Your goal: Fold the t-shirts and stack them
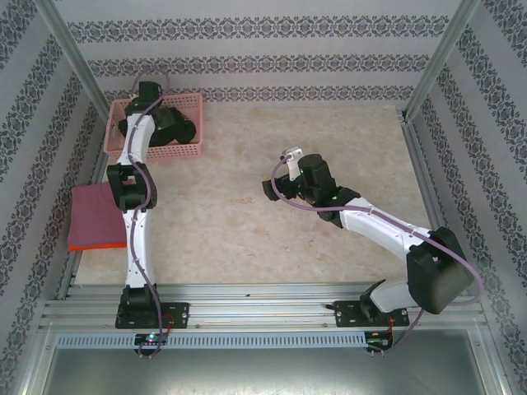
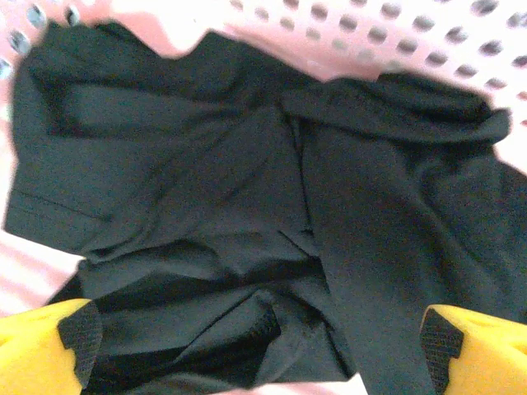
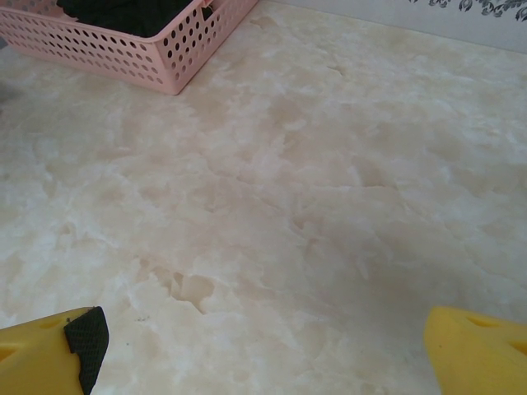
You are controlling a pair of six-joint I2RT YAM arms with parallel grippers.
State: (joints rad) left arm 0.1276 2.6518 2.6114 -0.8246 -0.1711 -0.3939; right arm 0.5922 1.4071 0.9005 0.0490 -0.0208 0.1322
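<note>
A crumpled black t-shirt (image 2: 247,206) lies in the pink lattice basket (image 2: 346,37). My left gripper (image 2: 259,346) hangs just above it, open, its yellow fingers (image 2: 41,350) wide on either side of the folds with nothing gripped. From above, the black t-shirt (image 1: 177,123) fills the basket (image 1: 196,123) at the back left. A folded dusty-pink t-shirt (image 1: 92,214) lies on an orange one (image 1: 99,245) at the table's left edge. My right gripper (image 1: 270,191) stands open over bare table (image 3: 272,206) mid-right, empty.
The left arm (image 1: 132,239) runs from its base up over the folded stack and into the basket. The basket's corner (image 3: 165,62) lies to the far left of the right gripper. Patterned walls and metal rails (image 1: 412,132) bound the table.
</note>
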